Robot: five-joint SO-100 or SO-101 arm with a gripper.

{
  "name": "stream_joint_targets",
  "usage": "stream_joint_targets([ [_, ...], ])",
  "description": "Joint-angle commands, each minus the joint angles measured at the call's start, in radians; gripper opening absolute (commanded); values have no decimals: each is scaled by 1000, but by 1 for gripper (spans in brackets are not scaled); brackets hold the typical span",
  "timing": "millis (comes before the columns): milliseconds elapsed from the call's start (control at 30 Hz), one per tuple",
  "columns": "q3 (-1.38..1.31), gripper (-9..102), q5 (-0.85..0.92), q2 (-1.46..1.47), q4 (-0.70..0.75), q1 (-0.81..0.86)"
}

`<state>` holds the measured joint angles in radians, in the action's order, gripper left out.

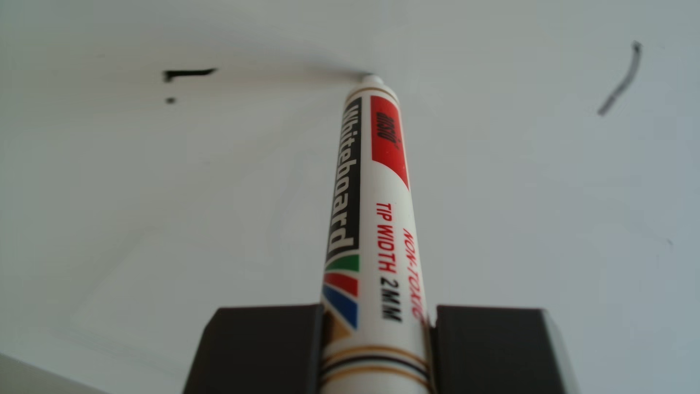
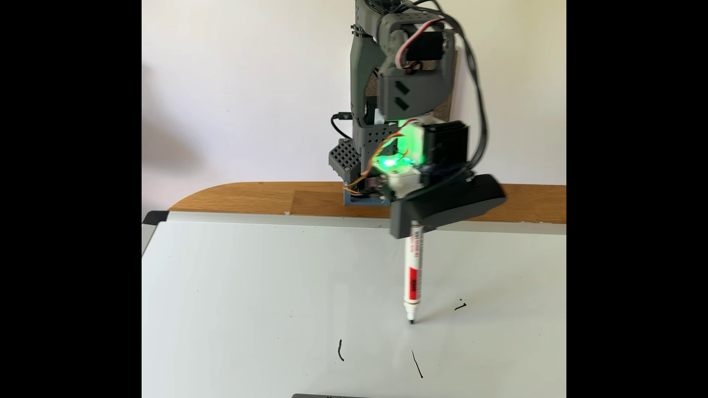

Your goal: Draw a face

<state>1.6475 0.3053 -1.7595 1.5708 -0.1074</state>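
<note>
Dark jaws of the gripper [image 1: 378, 333] clamp a whiteboard marker [image 1: 373, 197], its tip on the whiteboard [image 2: 237, 291]; the face [image 2: 340, 350] is scattered short strokes beyond and beside the jaws.

Whiteboard [image 2: 268, 306] – smooth, glossy white, faint reflections; grey frame looks like metal, black plastic corner cap at left edge of fixed view. Marker [image 1: 373, 197] – glossy white plastic barrel, printed label. Gripper [image 1: 378, 318] – matt dark plastic blocks. Arm [image 2: 402, 76] – matt grey plastic, perforated panels. Table [image 2: 268, 199] – smooth wood, visible grain.
</note>
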Motion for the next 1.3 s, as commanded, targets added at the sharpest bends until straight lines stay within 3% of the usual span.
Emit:
stream_joint_targets([
  [0, 23, -1, 28, -17, -8, 58],
  [367, 114, -1, 95, -18, -38, 276],
  [700, 38, -1, 192, -48, 23, 445],
  [1267, -5, -1, 267, -71, 98, 565],
])
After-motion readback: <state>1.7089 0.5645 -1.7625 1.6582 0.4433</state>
